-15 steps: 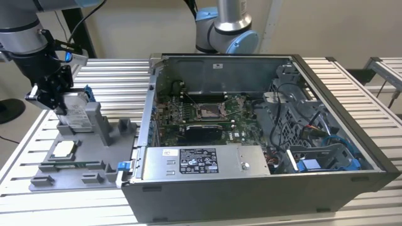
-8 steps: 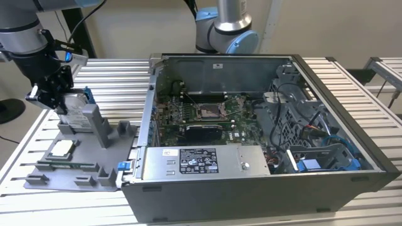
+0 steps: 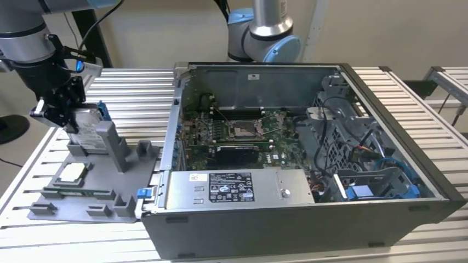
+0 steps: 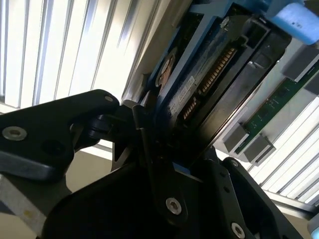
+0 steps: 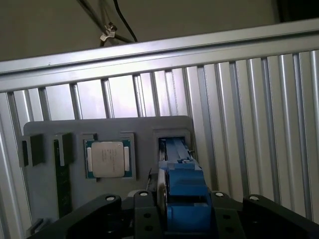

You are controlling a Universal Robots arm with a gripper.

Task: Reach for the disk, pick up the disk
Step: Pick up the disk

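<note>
1. Jaws: in both wrist views the black jaws of the gripper (image 5: 187, 219) sit snug against opposite sides of the disk (image 5: 182, 174), with no gap showing on either side; they are closed onto it
2. Disk: it stands on edge in the upright slot of the grey tray (image 3: 102, 181). Its blue carrier rail faces the first wrist view, and its lower end reaches down into the slot
3. Second wrist view: the connector edge of the disk, with its row of gold contacts, runs out from between the jaws
4. Square silver chip (image 3: 71, 173): it lies flat in its own recess on the tray, beside the disk slot and apart from the disk
5. Green memory strip (image 3: 76, 192): it lies along the tray edge just past the chip
6. Slatted metal table (image 3: 131, 93): the tray rests on it
7. Open computer case (image 3: 292, 224): it stands just beside the tray, towards the exterior view's right
8. Second arm (image 3: 263, 33): it stands on the far side of the case from the tray
</note>
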